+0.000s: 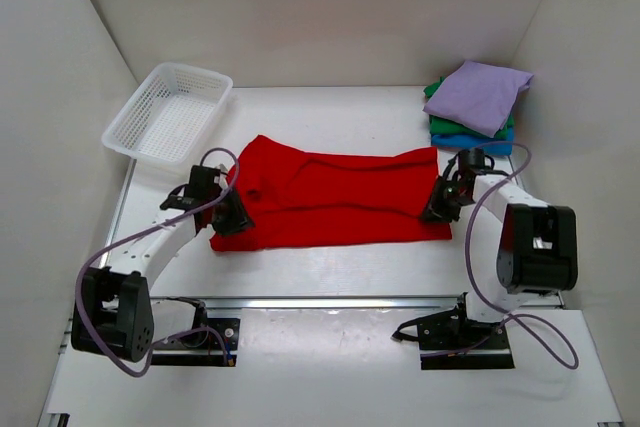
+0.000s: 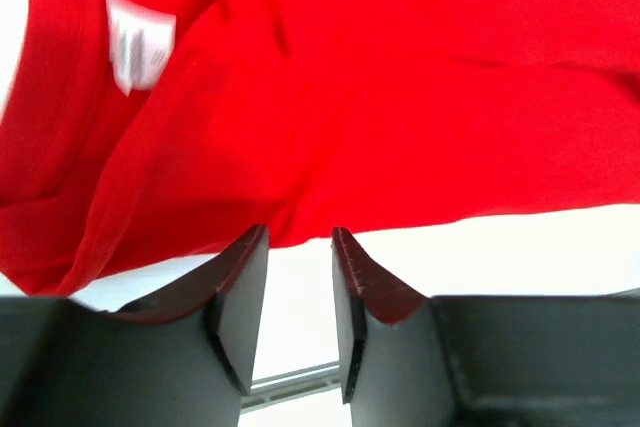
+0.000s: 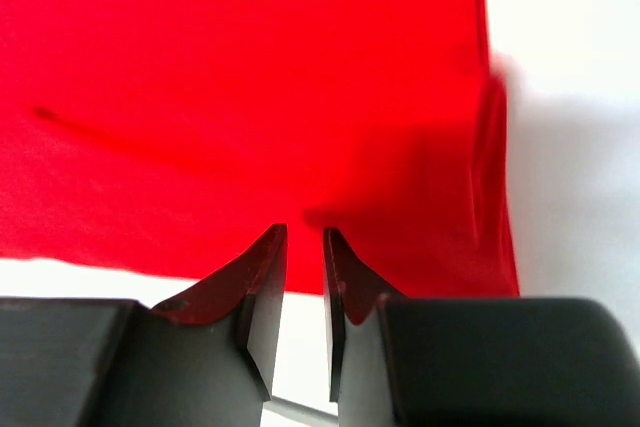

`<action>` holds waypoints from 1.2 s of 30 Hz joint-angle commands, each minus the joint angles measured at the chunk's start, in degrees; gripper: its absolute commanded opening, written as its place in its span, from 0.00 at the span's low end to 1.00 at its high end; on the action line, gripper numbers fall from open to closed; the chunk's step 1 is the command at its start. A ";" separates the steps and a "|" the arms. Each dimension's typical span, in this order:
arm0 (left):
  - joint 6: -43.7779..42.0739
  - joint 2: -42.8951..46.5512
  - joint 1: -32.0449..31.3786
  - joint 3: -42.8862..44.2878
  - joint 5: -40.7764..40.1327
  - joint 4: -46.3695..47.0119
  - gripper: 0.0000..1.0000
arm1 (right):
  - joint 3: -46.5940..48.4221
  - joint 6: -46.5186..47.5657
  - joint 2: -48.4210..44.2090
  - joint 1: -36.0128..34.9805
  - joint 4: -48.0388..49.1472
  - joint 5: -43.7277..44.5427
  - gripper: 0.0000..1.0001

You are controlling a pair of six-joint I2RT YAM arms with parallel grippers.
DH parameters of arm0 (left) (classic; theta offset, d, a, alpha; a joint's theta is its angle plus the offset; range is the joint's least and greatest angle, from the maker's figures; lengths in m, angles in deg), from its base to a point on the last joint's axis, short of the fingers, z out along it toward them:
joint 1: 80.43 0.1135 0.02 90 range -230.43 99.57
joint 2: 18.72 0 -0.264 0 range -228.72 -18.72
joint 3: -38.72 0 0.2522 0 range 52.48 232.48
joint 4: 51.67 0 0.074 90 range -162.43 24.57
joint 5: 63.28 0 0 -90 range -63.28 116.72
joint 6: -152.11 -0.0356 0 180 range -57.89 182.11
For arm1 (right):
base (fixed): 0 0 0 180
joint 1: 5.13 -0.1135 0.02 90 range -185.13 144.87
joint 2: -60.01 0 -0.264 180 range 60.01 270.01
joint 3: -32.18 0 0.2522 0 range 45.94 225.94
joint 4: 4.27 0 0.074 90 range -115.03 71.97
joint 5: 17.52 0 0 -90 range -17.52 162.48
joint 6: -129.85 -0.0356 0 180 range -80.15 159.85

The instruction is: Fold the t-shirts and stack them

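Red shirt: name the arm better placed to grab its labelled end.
Left. The left gripper sits by the label on the red shirt; the right gripper is at the opposite end.

The right pincer (image 3: 303,230) points at the near hem of the red t-shirt (image 3: 250,77), which fills nearly everything beyond it. Its two dark fingers (image 3: 262,277) stand close together with a narrow slit between them; whether they pinch the hem cannot be told. To the pincer's right the cloth's edge is rumpled into a fold. White table (image 3: 570,147) shows beyond that edge and beside the left finger.
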 commanded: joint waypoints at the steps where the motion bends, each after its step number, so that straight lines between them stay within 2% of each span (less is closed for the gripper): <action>1: -0.74 2.01 1.57 5.52 1.48 -0.88 0.44 | 6.46 0.95 4.35 -0.08 2.39 -0.30 0.19; 6: -0.47 0.00 3.16 9.56 0.87 1.58 0.47 | 11.48 -0.02 9.19 0.71 5.29 -1.98 0.19; 11: 1.37 -5.89 4.22 15.19 0.34 6.49 0.51 | 15.52 -1.51 11.39 2.11 9.43 -2.51 0.23; 20: 0.85 -25.75 4.39 33.29 -2.02 7.83 0.57 | 24.67 -0.99 19.38 4.14 10.13 -2.69 0.25; 23: 0.58 -33.82 4.04 39.70 -3.00 7.21 0.60 | 27.48 -0.47 21.76 4.14 9.87 -2.60 0.38; 27: 0.84 -40.17 3.86 44.28 -3.96 7.38 0.61 | 31.87 0.33 25.62 4.23 8.38 -1.54 0.48; 36: 1.28 -50.71 3.69 51.22 -4.32 8.70 0.58 | 36.35 0.77 28.97 4.23 7.59 1.79 0.50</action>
